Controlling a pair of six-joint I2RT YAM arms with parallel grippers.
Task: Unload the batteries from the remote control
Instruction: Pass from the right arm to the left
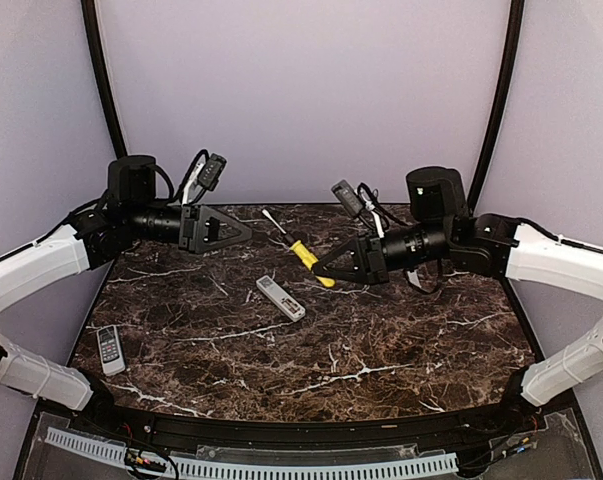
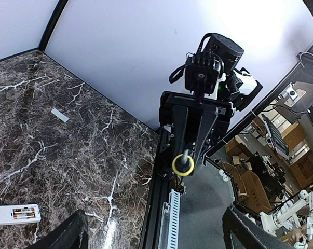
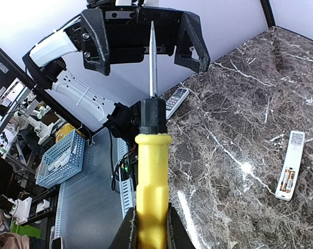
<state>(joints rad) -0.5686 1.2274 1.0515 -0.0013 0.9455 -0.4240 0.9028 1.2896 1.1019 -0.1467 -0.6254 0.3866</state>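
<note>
Spare remote (image 1: 110, 349): lies flat near the desk's (image 1: 381, 340) left edge, well apart from the work and not in the way.
Left end effector (image 1: 231, 232): released, fingers spread wide, grasping nothing; it hangs above the back left of the desk, well clear of the open remote.
Pale strip (image 2: 59, 115): a small flat piece on the marble, seen from the left wrist; I cannot tell whether it is the battery cover.
Open remote (image 1: 280, 298): lies at mid desk between the 2 arms, compartment uncovered and facing up.
Batteries (image 3: 286, 179): 2 cells sit side by side in that compartment, neither lifted out.
Screwdriver (image 1: 303, 254): yellow handle, shaft aimed toward the left end effector, raised above the desk just behind the remote.
Right end effector (image 1: 326, 268): clenched on the screwdriver's handle.
Risk 1: nothing pins the remote, so a prying push would likely slide it across the smooth marble.
Risk 2: a tip slipping off a cell could flick it away to roll off the desk.
Risk 3: the shaft points at the opposite arm, so a forward reach could strike it.
Obstruction: none lies over the compartment.
</note>
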